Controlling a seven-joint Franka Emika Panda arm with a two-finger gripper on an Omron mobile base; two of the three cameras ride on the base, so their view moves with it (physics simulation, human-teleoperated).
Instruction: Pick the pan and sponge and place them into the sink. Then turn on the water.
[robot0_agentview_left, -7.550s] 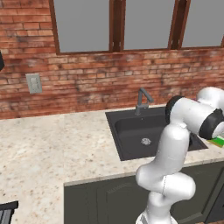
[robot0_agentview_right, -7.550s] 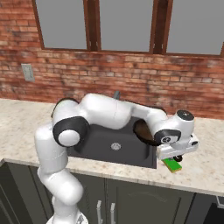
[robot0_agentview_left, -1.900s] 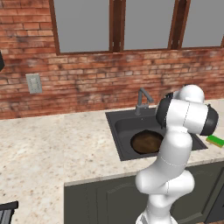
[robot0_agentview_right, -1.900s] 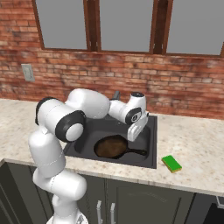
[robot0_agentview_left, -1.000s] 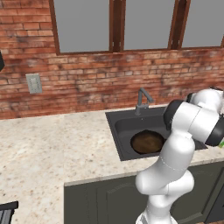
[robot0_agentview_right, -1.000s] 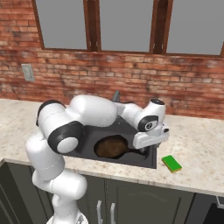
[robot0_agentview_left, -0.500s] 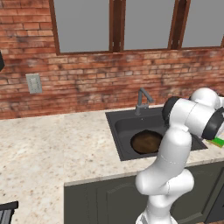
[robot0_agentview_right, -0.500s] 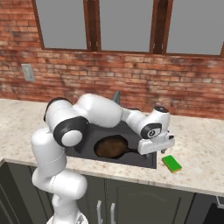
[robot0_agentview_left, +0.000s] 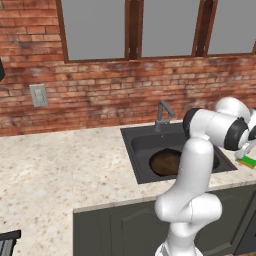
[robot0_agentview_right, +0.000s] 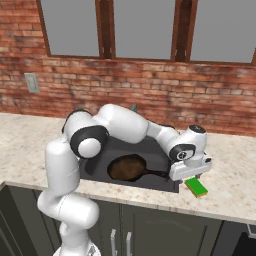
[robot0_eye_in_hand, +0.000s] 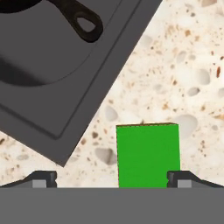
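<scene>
Your surface (robot0_agentview_right: 235, 165) is speckled stone, sink (robot0_agentview_right: 100, 167) right beside the gripper with the pan (robot0_agentview_right: 126, 167) lying in it. Gripper (robot0_eye_in_hand: 112, 179) spread wide, holding nothing, hovering over the sponge (robot0_eye_in_hand: 148, 154), which lies on the surface with its edge under the right fingertip.

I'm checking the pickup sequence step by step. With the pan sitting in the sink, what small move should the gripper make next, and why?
Probably a short descent onto the sponge. The pan already lies in the sink, while the sponge sits on the counter beside it. In the hand view the open gripper hangs above it, but the sponge sits nearer one fingertip, so a slight sideways shift to centre it first seems wise.
</scene>
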